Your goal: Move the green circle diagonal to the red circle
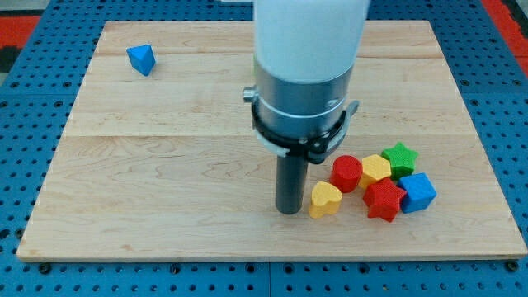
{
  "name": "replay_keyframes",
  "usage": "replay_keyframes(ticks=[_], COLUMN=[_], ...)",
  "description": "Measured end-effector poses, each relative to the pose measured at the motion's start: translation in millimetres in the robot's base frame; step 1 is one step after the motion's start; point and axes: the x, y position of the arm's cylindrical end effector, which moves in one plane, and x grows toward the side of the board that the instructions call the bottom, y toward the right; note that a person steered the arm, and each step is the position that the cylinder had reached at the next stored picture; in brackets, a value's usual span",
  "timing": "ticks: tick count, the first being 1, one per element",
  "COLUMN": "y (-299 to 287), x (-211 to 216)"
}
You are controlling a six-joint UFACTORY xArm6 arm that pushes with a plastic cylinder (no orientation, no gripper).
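Note:
The red circle [346,173] stands at the view's lower right, at the left edge of a tight cluster of blocks. No green circle shows anywhere; the wide arm body hides part of the board's middle. My tip [289,211] rests on the board just left of the yellow heart [325,200], touching it or nearly so, and lower-left of the red circle.
The cluster also holds a yellow hexagon [376,169], a green star [401,157], a red star [384,200] and a blue cube [418,191]. A blue triangle [142,59] sits alone at the top left of the wooden board [165,181].

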Motion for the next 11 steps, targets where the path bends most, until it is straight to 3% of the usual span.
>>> replay_keyframes(ticks=[2,3,4,6,7,8,11], y=[46,32,-7,-93,-82,-44,-41], x=[3,3,-44,-230,-263,-270,-269])
